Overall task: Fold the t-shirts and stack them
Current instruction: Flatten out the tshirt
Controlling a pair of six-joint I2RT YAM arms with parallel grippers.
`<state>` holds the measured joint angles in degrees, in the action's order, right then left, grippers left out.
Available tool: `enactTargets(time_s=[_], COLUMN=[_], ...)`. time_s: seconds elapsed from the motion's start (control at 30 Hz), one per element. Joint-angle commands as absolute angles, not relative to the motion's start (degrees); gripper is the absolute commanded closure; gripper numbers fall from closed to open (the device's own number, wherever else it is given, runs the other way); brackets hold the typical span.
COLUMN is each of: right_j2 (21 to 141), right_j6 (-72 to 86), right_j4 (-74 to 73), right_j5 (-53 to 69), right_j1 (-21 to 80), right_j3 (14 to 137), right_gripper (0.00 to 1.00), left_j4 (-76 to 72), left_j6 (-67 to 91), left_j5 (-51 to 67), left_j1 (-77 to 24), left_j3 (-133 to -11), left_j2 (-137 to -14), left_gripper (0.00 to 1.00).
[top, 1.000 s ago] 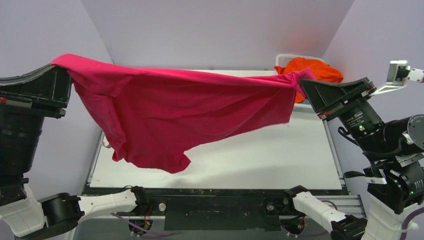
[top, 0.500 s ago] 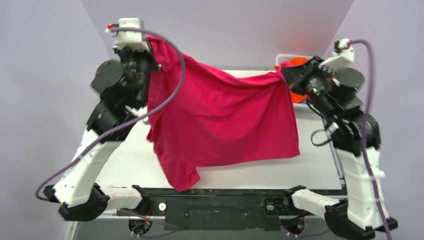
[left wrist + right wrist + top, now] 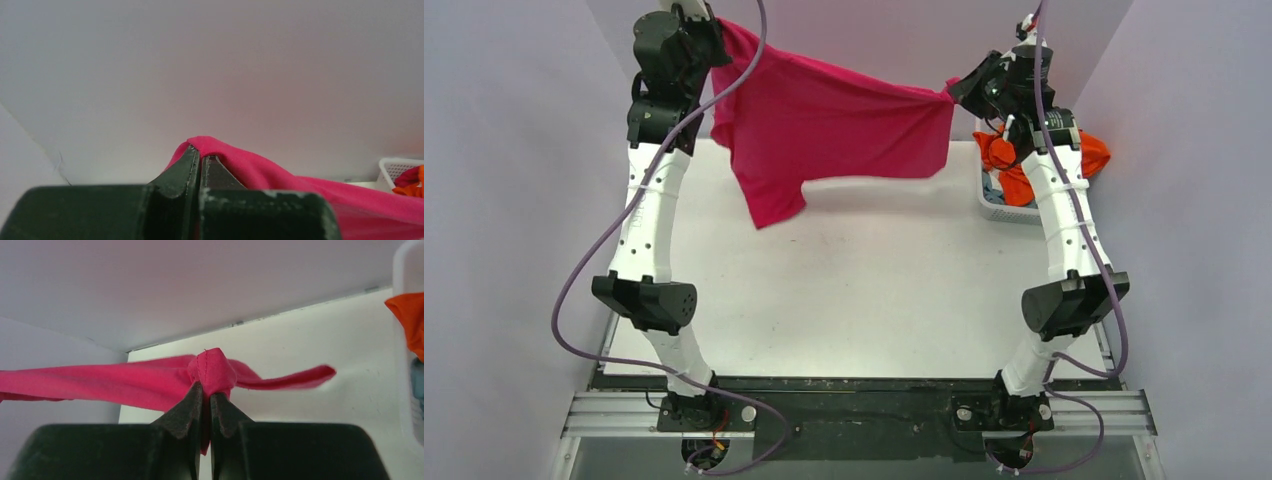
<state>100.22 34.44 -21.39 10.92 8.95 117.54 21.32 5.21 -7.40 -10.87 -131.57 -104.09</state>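
As left gripper and right gripper each clamp its top edge, magenta shirt hangs taut, left of basket.

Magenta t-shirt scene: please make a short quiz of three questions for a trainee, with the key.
1. True or false: the left pincer and the right pincer are both shut on the magenta t-shirt.
2. Where is the orange t-shirt? A: in the right pincer. B: in the white lattice basket. C: in the left pincer.
3. Fill in: the basket stands at the table's far ___ corner.
Key: 1 true; 2 B; 3 right.
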Motion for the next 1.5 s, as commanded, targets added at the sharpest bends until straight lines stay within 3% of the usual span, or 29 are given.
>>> enactTargets(time_s=[0.0, 0.13, 0.23, 0.37, 0.43, 0.53, 0.7, 0.73, 0.77, 0.87, 0.9, 1.03, 1.2, 1.3, 1.47], right_j2=[99.13, 95.4, 92.36, 90.58, 90.37, 89.32, 84.02, 83.27, 81.73, 78.56, 76.68, 70.53, 66.17, 66.48, 72.44], right_j6=[35.24, 33.21, 31.27, 30.64, 30.56, 30.81, 33.07, 34.0, 34.49, 36.21, 36.52, 37.24, 32.88, 28.21, 25.06], right_j4=[-15.5, -15.36, -13.87, -12.9, -12.84, -14.26, -21.96, -23.46, -26.7, -31.95, -34.11, -38.73, -37.11, -33.01, -30.44], right_j5=[16.36, 16.47, 15.22, 14.82, 14.09, 10.72, -0.06, -4.17, -6.0, -13.75, -15.27, -22.23, -16.08, -7.89, -7.61], right_j1=[8.37, 7.72, 7.32, 6.84, 6.78, 6.77, 6.77, 6.77, 6.77, 6.77, 6.72, 6.77, 6.99, 9.16, 17.05], right_j3=[123.36, 111.16, 99.45, 83.51, 78.07, 71.78, 60.8, 59.71, 57.8, 55.11, 54.54, 55.19, 55.59, 54.89, 57.47], right_gripper=[1.0, 1.0, 1.0, 1.0, 1.0, 1.0, 1.0, 1.0, 0.92, 0.69, 0.48, 0.17, 0.14, 0.14, 0.14], left_j4=[17.93, 14.56, 7.69, -5.98, -10.43, -9.57, 0.54, 1.54, 4.43, 7.71, 8.52, 10.03, 6.93, 7.93, 11.87], left_j6=[4.89, -2.13, -4.42, -0.93, 2.95, 5.45, 12.72, 15.11, 15.99, 19.91, 21.39, 26.91, 29.96, 32.77, 37.08], left_j5=[2.93, 7.7, 11.85, 19.36, 25.69, 23.58, 12.39, 9.75, 7.4, 5.91, 5.13, -2.35, -2.53, -2.85, 1.19], left_j1=[-8.45, -8.07, -8.11, -8.49, -9.96, -13.87, -20.89, -22.57, -25.27, -29.39, -30.59, -31.19, -31.14, -31.0, -29.19], left_j3=[-139.43, -123.24, -98.99, -69.45, -58.54, -46.81, -39.89, -39.26, -39.41, -39.69, -39.62, -40.35, -41.11, -42.13, -44.57], left_j2=[-102.32, -95.11, -87.06, -74.77, -70.47, -66.42, -65.12, -65.08, -64.94, -63.43, -61.8, -55.42, -52.82, -56.09, -65.41], left_gripper=[1.0, 1.0, 1.0, 1.0, 1.0, 0.98, 0.75, 0.64, 0.6, 0.22, 0.19, 0.16, 0.14, 0.13, 0.11])
